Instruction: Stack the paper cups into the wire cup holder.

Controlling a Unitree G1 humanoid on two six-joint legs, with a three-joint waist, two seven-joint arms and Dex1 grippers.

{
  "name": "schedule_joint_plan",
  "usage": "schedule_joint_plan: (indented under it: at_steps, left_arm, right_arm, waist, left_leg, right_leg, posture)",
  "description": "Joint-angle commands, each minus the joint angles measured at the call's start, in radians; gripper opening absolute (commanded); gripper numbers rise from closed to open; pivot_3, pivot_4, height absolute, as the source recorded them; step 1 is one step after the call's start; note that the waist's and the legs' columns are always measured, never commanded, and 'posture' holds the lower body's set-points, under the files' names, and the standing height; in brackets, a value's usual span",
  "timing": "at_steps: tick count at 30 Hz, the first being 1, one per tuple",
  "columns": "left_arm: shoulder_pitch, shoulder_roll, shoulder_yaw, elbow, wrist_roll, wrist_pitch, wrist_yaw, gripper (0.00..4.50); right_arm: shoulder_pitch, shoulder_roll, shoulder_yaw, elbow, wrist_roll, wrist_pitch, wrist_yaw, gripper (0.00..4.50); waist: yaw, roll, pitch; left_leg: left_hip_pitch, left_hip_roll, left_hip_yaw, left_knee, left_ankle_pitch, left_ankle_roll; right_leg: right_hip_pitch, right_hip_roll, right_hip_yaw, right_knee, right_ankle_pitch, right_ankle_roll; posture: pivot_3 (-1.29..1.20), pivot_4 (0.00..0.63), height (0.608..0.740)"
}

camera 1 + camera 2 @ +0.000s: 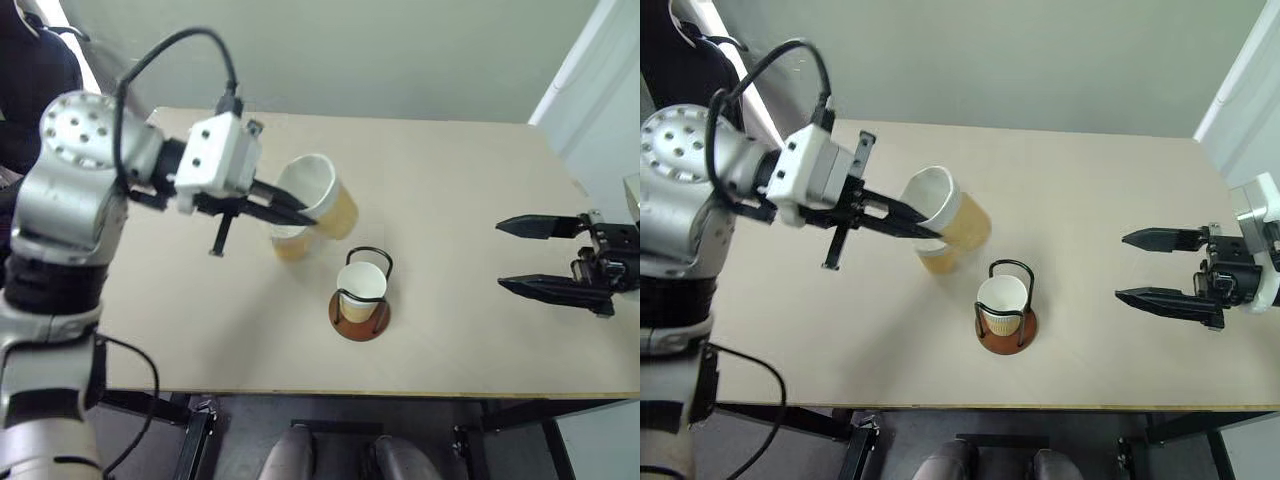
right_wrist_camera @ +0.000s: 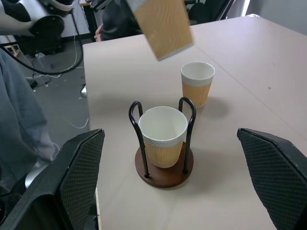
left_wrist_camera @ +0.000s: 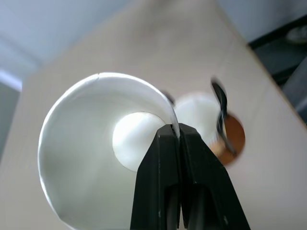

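The pale table (image 1: pixel 480 180) spans the head views, its near edge running across the lower frame and its far edge against the wall; broad bare surface lies to the right of the things and between them and the right arm. The left gripper (image 1: pixel 305 212) is raised above the table's left-middle, its two black fingers pinched tight on the rim wall of a held paper cup (image 1: pixel 325 195), one finger inside the mouth and one outside, the cup tilted with its white mouth turned back toward the wrist. The right gripper (image 1: pixel 512 255) hangs at the table's right side, well apart from everything, jaws spread wide and empty. The wire cup holder (image 1: pixel 360 312) stands near the middle toward the near edge, with a cup in the holder (image 1: pixel 361 282) seated upright between its black loops. A third cup on the table (image 1: pixel 290 243) stands upright just beyond and left of the holder, partly hidden under the held cup in the head views. The right wrist view shows that standing cup in full, behind the holder, with the held cup's tan side above it. The left wrist view looks straight into the held cup's white inside, with the holder and its cup beyond the rim.
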Motion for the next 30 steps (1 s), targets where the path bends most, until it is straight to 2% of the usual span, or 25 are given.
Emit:
schedule_joint_plan:
  at_steps: [1,4,6,9,15,30]
  left_arm:
    - [-0.088,-0.073,-0.061,0.102,0.061,-0.071,-0.038,0.02]
    - [-0.136,-0.154,-0.113,0.157,0.080,-0.110,-0.051,0.02]
    - [-0.145,-0.172,-0.140,0.159,0.065,-0.116,-0.055,0.02]
    - [-0.145,-0.079,-0.267,0.099,-0.039,-0.135,-0.055,0.02]
    - [-0.179,-0.005,-0.381,0.109,-0.100,-0.219,-0.055,0.02]
    - [-0.184,0.007,-0.500,0.120,-0.075,-0.322,-0.055,0.02]
  right_arm:
    - [-0.027,-0.014,0.000,-0.012,0.005,-0.020,-0.009,4.50]
    - [-0.030,-0.013,0.005,-0.023,0.005,-0.020,-0.024,4.50]
    - [-0.028,-0.014,0.003,-0.031,0.005,-0.018,-0.034,4.50]
    - [-0.009,-0.022,-0.021,-0.046,0.010,-0.010,-0.045,4.50]
    - [0.008,-0.021,-0.033,-0.068,0.017,-0.008,-0.077,4.50]
    - [0.061,-0.015,-0.068,-0.109,0.034,-0.003,-0.127,4.50]
  waist:
    - [0.000,0.000,0.000]
    - [0.000,0.000,0.000]
    - [0.001,0.000,0.000]
    - [-0.005,0.000,0.000]
    - [-0.002,0.000,0.000]
    - [0.004,0.000,0.000]
  left_leg:
    - [-0.001,0.000,0.000,0.001,0.000,0.001]
    - [-0.002,0.000,0.002,0.002,0.000,0.003]
    - [-0.003,0.000,0.005,0.003,-0.001,0.003]
    - [-0.004,0.001,0.010,0.003,0.001,0.001]
    - [-0.008,0.001,0.013,0.003,0.001,-0.001]
    - [-0.014,0.001,0.013,0.014,-0.005,0.008]
  right_leg:
    - [0.000,0.000,0.000,0.000,0.001,0.001]
    - [0.000,0.000,0.001,-0.001,0.002,0.003]
    - [-0.001,-0.001,0.002,-0.002,0.002,0.004]
    - [-0.002,-0.001,0.004,-0.003,0.002,0.006]
    - [-0.006,-0.001,0.007,-0.006,0.000,0.009]
    - [-0.006,-0.001,0.009,-0.010,0.003,0.014]
  posture:
    - [0.00,0.150,0.740]
    - [0.00,0.150,0.740]
    - [0.00,0.150,0.740]
    - [0.00,0.150,0.740]
    - [0.00,0.150,0.740]
    - [0.00,0.150,0.740]
